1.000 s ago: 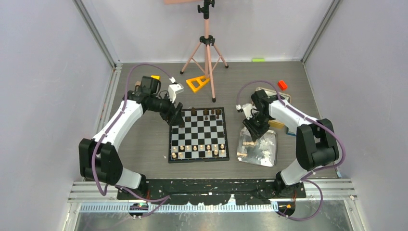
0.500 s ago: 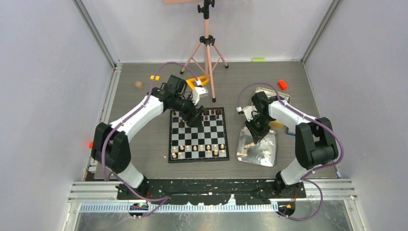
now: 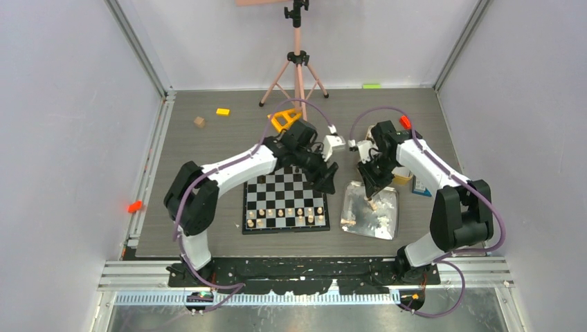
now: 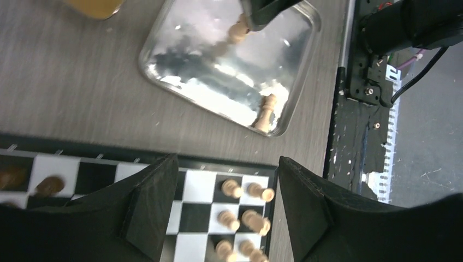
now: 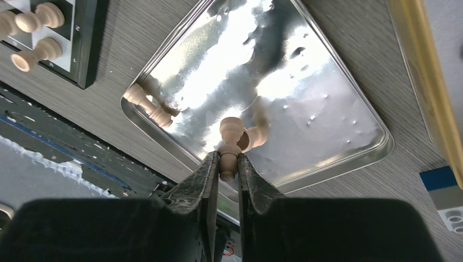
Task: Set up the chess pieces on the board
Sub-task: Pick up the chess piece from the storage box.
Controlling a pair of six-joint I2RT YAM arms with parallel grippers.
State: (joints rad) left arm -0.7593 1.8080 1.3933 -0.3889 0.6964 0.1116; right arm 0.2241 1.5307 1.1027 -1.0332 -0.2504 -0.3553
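The board (image 3: 285,190) lies in the middle of the table, with light tan chess pieces (image 3: 285,216) on its two near rows. My left gripper (image 3: 327,181) hangs open over the board's far right corner. In the left wrist view its jaws (image 4: 226,194) are wide apart above tan pieces (image 4: 248,191), holding nothing. My right gripper (image 5: 227,158) is shut on a tan chess piece (image 5: 230,143) by its top. It holds the piece above the silver tray (image 5: 327,109). Another tan piece (image 5: 146,106) lies on its side in the tray (image 3: 384,221).
A gold-rimmed tin (image 5: 431,82) and a blue block (image 5: 445,183) sit just beyond the tray. A pink tripod (image 3: 297,69), a yellow triangle block (image 3: 284,119), an orange block (image 3: 405,122) and small blocks (image 3: 199,122) stand at the back.
My left arm swung right from the board's far left corner to its far right corner. My right gripper closed on a tan piece in the tray and lifted it.
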